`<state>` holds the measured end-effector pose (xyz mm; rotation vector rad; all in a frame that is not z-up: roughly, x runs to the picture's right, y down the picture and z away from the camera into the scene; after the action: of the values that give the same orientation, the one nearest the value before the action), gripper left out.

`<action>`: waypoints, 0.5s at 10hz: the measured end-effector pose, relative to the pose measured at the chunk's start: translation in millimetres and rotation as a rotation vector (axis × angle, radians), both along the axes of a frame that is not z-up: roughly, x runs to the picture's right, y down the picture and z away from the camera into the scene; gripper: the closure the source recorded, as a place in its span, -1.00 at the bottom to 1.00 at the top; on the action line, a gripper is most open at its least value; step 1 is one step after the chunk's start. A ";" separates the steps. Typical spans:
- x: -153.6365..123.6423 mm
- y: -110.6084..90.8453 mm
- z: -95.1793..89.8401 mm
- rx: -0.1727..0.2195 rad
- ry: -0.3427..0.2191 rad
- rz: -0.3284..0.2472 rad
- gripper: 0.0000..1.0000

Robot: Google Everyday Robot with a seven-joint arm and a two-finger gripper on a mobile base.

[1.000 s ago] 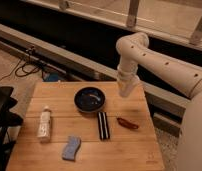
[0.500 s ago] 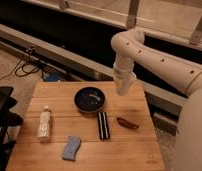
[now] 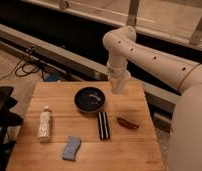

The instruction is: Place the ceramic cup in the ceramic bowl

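The dark blue-black ceramic bowl [image 3: 90, 99] sits at the back middle of the wooden table [image 3: 136, 150]. My gripper [image 3: 117, 90] hangs at the end of the white arm, just right of the bowl's rim and well above the table. The small white ceramic cup [image 3: 117, 86] shows at the arm's lower end, held in the gripper off the table. The cup is beside the bowl, not over its middle.
A white bottle with a label [image 3: 44, 123] stands at the left. A blue sponge [image 3: 71, 147] lies at the front left. A black bar-shaped object [image 3: 103, 125] lies in front of the bowl, and a reddish-brown packet [image 3: 127, 123] lies to its right. A black chair [image 3: 1, 120] stands left of the table.
The arm has swung left with the cup, from over the table's back right edge to right beside the bowl's rim. Nothing on the table has moved.
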<state>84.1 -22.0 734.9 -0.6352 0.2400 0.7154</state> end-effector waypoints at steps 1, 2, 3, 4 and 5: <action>0.0 -1.9 -0.5 0.019 -0.003 -0.002 0.96; -2.4 -6.9 -2.3 0.061 -0.022 -0.003 0.96; -6.7 -10.6 -1.4 0.101 -0.041 -0.002 0.96; -15.9 -12.8 0.2 0.128 -0.063 0.004 0.96; -38.9 -18.3 4.4 0.172 -0.103 0.023 0.96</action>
<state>45.2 -40.3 739.3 -0.5100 0.0748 0.7145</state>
